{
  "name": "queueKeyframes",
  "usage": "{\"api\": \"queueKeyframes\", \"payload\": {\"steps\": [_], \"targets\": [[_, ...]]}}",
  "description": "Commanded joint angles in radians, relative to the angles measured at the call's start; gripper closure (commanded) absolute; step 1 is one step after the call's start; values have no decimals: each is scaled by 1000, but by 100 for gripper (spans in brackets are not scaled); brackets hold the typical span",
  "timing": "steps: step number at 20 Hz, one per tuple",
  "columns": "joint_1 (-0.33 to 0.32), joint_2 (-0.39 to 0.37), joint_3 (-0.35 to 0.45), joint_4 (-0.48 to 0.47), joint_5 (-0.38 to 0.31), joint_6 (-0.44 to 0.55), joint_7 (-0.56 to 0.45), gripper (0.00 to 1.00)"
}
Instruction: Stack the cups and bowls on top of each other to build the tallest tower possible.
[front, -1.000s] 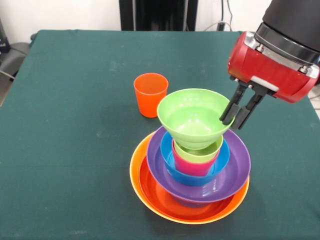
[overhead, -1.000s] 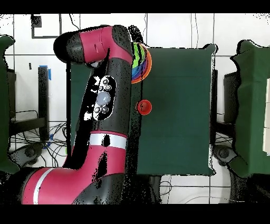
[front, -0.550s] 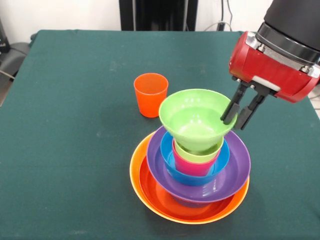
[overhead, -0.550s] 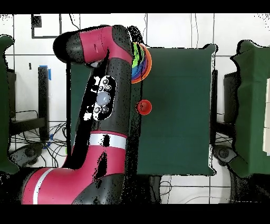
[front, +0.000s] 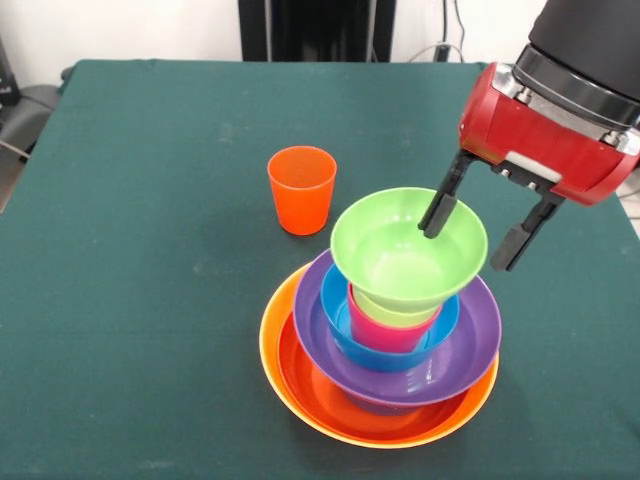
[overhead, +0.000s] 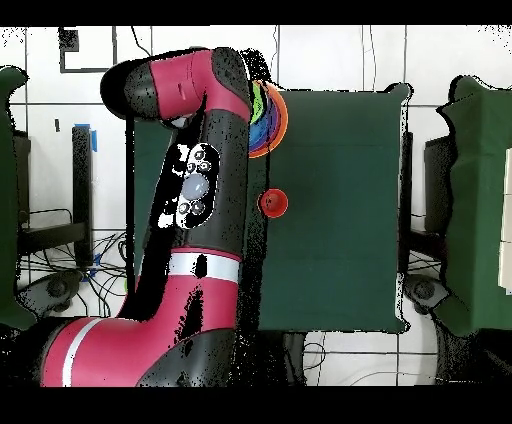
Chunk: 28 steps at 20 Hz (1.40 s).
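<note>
The gripper (front: 483, 228) hangs from the red wrist housing at the upper right of the front view, tilted down and toward the stack, its two black fingers spread wide with nothing clasped between them. One finger (front: 438, 206) lies over the far rim of the small green bowl (front: 408, 248), whether touching it cannot be told, and the other stands clear of the bowl on its outer side. In the overhead view the arm (overhead: 195, 190), red and black, stretches up from the base and covers most of the stack, so the gripper itself is hidden there. The green bowl tops the tower (front: 385, 330), sitting slightly tilted in the lime green cup (front: 392, 306), which is nested in the pinkish red cup (front: 385, 330); those stand in a blue bowl (front: 345, 330), inside the purple bowl (front: 320, 345), inside a red-orange bowl (front: 320, 395), with the broad yellow-orange bowl (front: 272, 350) as the base. The orange cup (front: 301, 189) stands upright by itself on the cloth, just beyond the tower and apart from it. All of it rests on a table (front: 130, 250) covered in dark green cloth, with a white wall and a black post behind. By count: three cups, one orange, one lime green, one pinkish red; five bowls visible, one each of green, blue, purple, red-orange and yellow-orange.
</note>
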<state>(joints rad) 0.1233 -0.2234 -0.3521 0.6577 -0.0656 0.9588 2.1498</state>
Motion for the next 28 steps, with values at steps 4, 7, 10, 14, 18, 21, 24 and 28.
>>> {"api": "queueKeyframes", "payload": {"steps": [4,7,10,14,18,21,24,28], "targets": [[8,12,77,75,16,-2,103,0],[4,-7,78,86,23,13,94,0],[2,-40,79,99,38,42,79,0],[-8,-76,82,115,56,65,57,0],[-19,-119,88,195,66,18,36,0],[-23,-153,88,236,70,21,17,0],[-30,-183,92,277,73,23,-4,0],[-41,-231,103,369,79,-1,-24,0]]}}
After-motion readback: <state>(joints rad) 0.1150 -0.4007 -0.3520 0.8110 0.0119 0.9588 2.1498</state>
